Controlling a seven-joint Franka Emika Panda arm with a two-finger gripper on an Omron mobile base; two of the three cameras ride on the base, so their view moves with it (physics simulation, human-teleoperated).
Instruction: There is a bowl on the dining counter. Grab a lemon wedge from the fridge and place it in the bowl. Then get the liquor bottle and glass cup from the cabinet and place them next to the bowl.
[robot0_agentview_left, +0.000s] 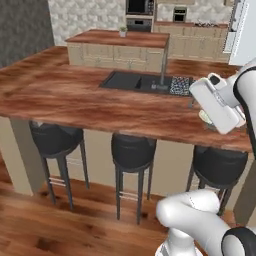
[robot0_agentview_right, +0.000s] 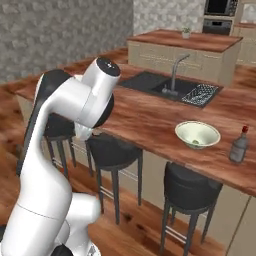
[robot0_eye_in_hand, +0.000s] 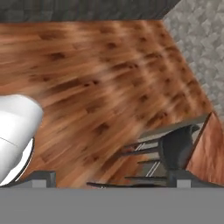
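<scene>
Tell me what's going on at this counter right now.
The robot's open hand holds nothing and points at the wood floor beside a stool. On the dining counter, the bowl has something small and green inside, and the liquor bottle stands beside it, apart. No glass is there yet.

Even, soft rendered light, no single source evident. Long reddish-brown wood-grain counter slab (robot0_agentview_left: 75, 95) carries pale diffuse sheen, no hard glare. Faint shadow under the wide pale greenish-white bowl (robot0_agentview_right: 197, 135); black round stools (robot0_agentview_right: 112, 150) sit in shade beneath the slab. All views low-resolution, edges soft. Wood plank floor (robot0_eye_in_hand: 96, 87) smeared in hand view. No edge distortion
</scene>
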